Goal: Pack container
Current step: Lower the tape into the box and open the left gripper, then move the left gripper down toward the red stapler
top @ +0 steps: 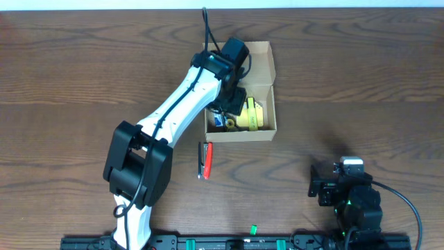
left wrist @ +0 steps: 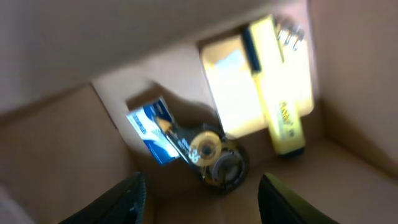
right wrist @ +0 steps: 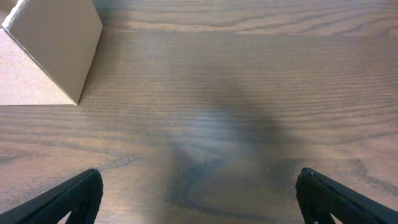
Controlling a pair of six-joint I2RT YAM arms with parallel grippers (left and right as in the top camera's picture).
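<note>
**Left arm over the box, with room to snag it**

You had the left end effector [left wrist: 200, 188] up over the container [top: 261, 66], fingers spread and nothing between them. The container sat at the upper middle of the overhead frame, lid flap open. The right end effector [right wrist: 199, 186] hung at the lower right, jaws wide apart over bare counter [top: 361, 83], holding nothing.

The main risk, as I judged it, was the way back. The arm crossed the container's left wall, so a low sideways move could have hooked the cardboard and dragged or tipped the light box. The tape roll [left wrist: 214, 157] lay well below the fingertips, so closing lower down could have caught it and pulled it back out. The red pen [top: 205, 160] lay on the counter just below the container, near the arm's line. A low sweep could have knocked it away before you packed it.

On writing, little was legible. The yellow highlighter [left wrist: 278, 93] carried dark print along its barrel, and the blue card [left wrist: 151, 127] had pale lettering. Both were too blurred to read. The pale-yellow pad [left wrist: 231, 81] looked blank.
</note>
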